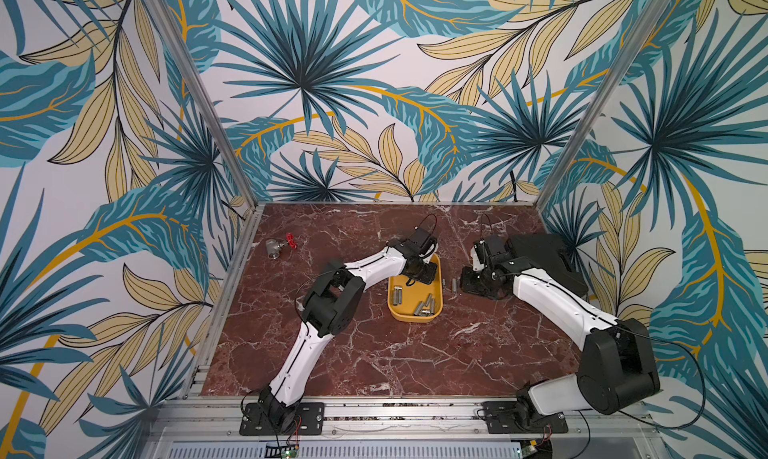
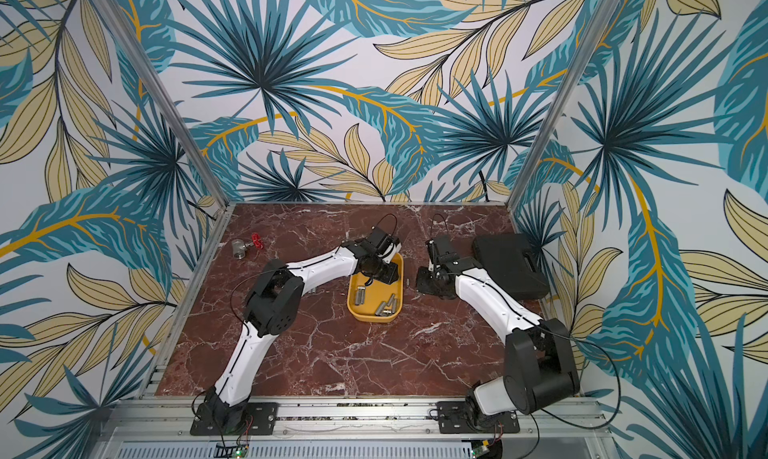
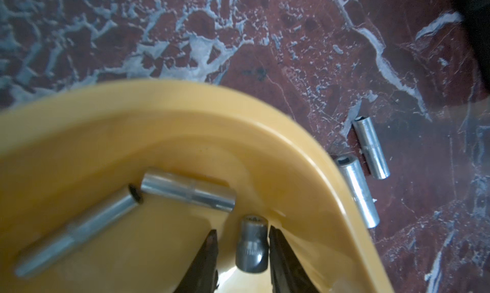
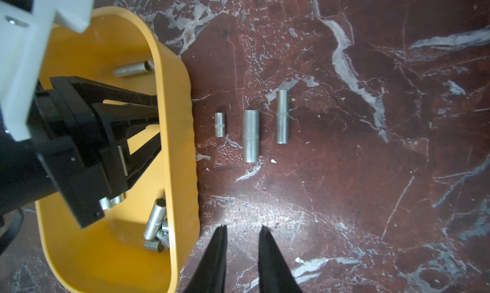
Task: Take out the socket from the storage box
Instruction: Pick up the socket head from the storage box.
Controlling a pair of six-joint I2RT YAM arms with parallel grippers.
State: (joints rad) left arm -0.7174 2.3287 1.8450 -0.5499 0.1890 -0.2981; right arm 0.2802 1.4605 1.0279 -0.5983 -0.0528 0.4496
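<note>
1. While the left gripper [image 3: 242, 230] straddles a short socket [image 3: 250, 248] inside the storage box [image 3: 159, 111], its jaws stand parted: one side touches, a gap shows at the other, and nothing is clamped.
2. Step in hand, by my read: the grasp.
3. The next move calls for full closure, then a straight lift clear of the rim.
4. Right gripper [image 4: 242, 229] narrowly parted and empty, near three sockets [image 4: 250, 136] on the table [image 4: 344, 172].

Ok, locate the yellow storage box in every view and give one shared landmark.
Top view: storage box just below picture centre.
Top view: storage box likewise below centre.
Left wrist: one rounded corner, close up.
Right wrist: one long side, seen from above.
Shared landmark: loose sockets lying just outside it.
</note>
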